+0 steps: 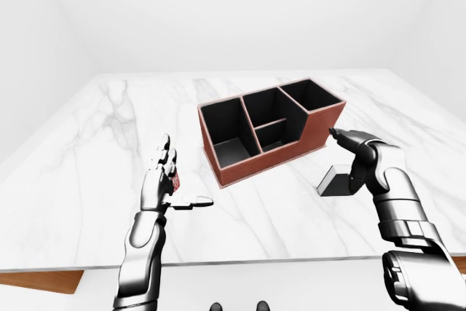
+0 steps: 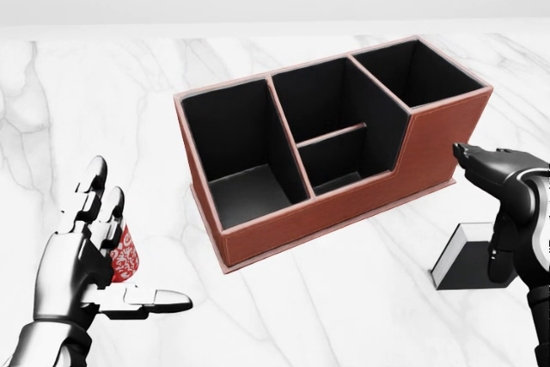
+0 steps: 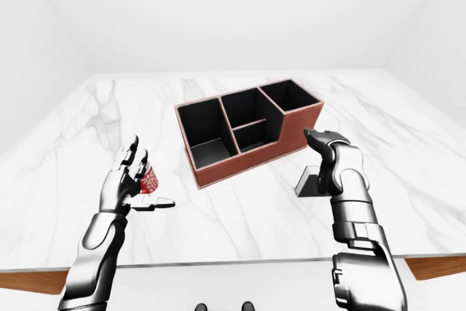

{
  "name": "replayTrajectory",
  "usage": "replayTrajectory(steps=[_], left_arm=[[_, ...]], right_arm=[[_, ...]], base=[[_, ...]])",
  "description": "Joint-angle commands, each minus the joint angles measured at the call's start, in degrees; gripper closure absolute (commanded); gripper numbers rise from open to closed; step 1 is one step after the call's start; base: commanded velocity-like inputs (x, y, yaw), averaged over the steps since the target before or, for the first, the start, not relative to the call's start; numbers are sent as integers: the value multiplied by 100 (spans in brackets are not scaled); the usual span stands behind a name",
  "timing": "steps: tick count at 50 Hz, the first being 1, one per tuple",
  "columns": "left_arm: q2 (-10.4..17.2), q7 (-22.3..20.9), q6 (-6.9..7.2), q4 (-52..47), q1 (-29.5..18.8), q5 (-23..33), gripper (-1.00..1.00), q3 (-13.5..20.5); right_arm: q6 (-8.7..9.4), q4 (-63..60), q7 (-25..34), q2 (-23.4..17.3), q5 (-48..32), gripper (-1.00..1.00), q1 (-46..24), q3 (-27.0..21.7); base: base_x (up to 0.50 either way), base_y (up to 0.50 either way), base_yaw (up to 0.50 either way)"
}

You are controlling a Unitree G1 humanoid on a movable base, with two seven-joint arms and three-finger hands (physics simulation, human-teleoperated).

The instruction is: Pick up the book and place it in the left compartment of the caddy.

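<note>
Book (image 2: 468,257) lies under right hand (image 2: 507,204), grasp cannot be told; left hand (image 2: 90,255) is spread wide; book could be knocked against caddy (image 2: 344,199) alongside.

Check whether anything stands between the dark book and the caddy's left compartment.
Only the brown leather caddy's own low wall and its middle compartments lie between. The dark book stands by the right robot hand, the open-topped left compartment beyond; the marble table between shows nothing else.
</note>
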Motion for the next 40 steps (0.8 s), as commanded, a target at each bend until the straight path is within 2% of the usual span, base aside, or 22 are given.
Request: replayTrajectory(steps=[1, 14, 29, 30, 31, 40], left_arm=[[-11, 1, 0, 29, 9, 32, -100, -29], [-17, -4, 0, 18, 30, 38, -100, -43], [-29, 7, 0, 53, 38, 80, -100, -70], [-29, 9, 0, 54, 37, 82, -100, -70], [-29, 10, 0, 56, 35, 82, -100, -70], [-33, 8, 0, 51, 41, 76, -100, -77]], right_arm=[[0, 581, 0, -6, 70, -100, 13, 96], [0, 1289, 0, -78, 221, -100, -120, 188], [0, 2246, -463, -97, 452, -100, -370, 362], [0, 2249, -503, -97, 486, 6, -366, 360], [0, 2287, -561, -106, 470, 100, -384, 382], [0, 2282, -586, -113, 491, 100, -450, 395]], base=[[0, 0, 0], [0, 0, 0], [0, 0, 0], [0, 0, 0], [0, 0, 0], [0, 0, 0]])
